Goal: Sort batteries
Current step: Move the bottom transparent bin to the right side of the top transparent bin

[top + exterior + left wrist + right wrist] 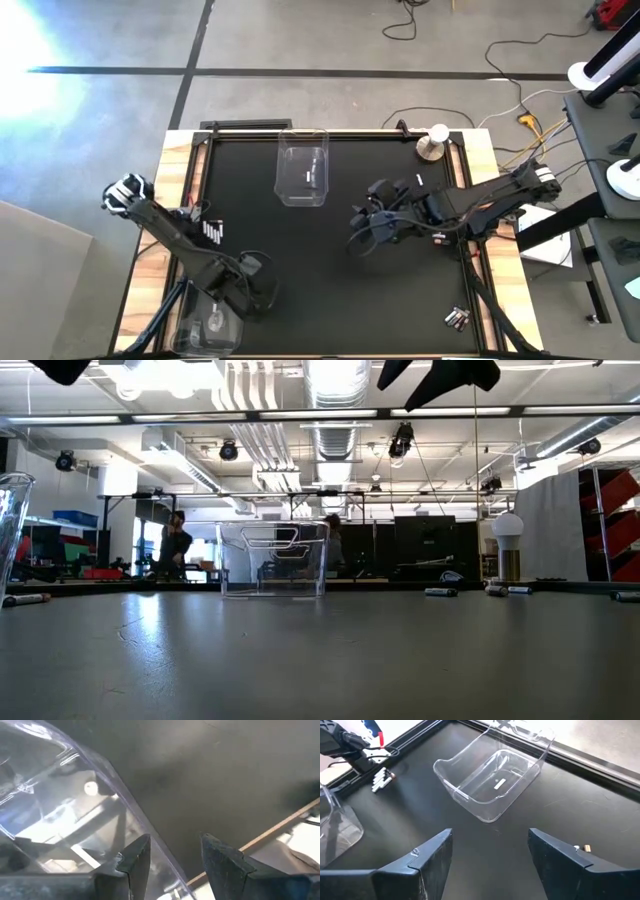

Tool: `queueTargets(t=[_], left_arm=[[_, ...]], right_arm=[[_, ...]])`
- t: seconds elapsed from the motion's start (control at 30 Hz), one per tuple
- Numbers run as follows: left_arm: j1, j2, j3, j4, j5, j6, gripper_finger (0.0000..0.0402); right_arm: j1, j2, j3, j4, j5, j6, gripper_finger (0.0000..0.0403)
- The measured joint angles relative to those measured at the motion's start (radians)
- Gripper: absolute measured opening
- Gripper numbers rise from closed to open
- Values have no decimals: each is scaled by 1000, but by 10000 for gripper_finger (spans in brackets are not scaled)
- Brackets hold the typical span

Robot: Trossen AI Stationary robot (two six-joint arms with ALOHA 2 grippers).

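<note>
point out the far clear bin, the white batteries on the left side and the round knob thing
far clear bin (302, 170): high view, on its floor.
white batteries (212, 233): high view, middle of the cluster by the left arm.
round knob (433, 148): high view, on its base.

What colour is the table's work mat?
Black, matte; the mat shows best in the high view, framed by pale wooden table edges.

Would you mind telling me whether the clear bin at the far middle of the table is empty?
Empty: the clear bin stands upright, and only a small white label-like mark is on its floor, also visible from above.
</note>
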Motion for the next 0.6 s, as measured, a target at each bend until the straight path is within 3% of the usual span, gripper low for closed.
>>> queueTargets(t=[0.33,0.6], left_arm=[[-10,67,105,-162,5,-100,155],[-10,69,25,-113,63,-192,155]], right_arm=[[2,-12,1,-13,-1,-45,257],[2,-11,1,-15,-8,-120,252]])
